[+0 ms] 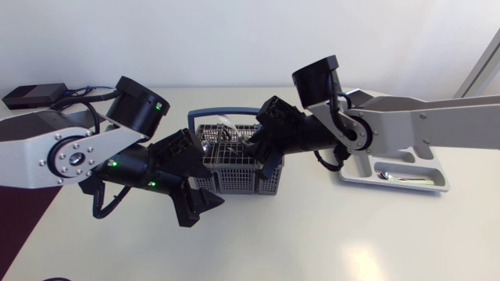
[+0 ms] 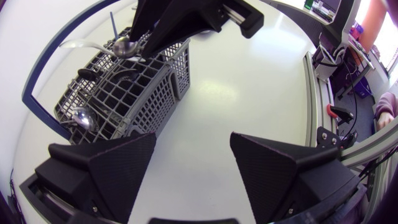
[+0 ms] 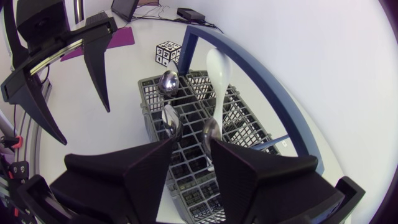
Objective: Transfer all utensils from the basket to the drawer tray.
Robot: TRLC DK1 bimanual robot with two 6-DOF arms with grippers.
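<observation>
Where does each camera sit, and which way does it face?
Head view: above the table, looking down on basket, drawer tray, both arms.
Left wrist view: on left arm, facing the basket's side; left gripper shows.
Right wrist view: on right arm, looking down into basket; right gripper shows.
Shared: all see the basket.

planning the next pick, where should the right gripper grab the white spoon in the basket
Probably by the stem just under its bowl, from above: the white spoon stands bowl-up in the basket, lower handle sunk in a compartment, so only that upper part is free.
</observation>
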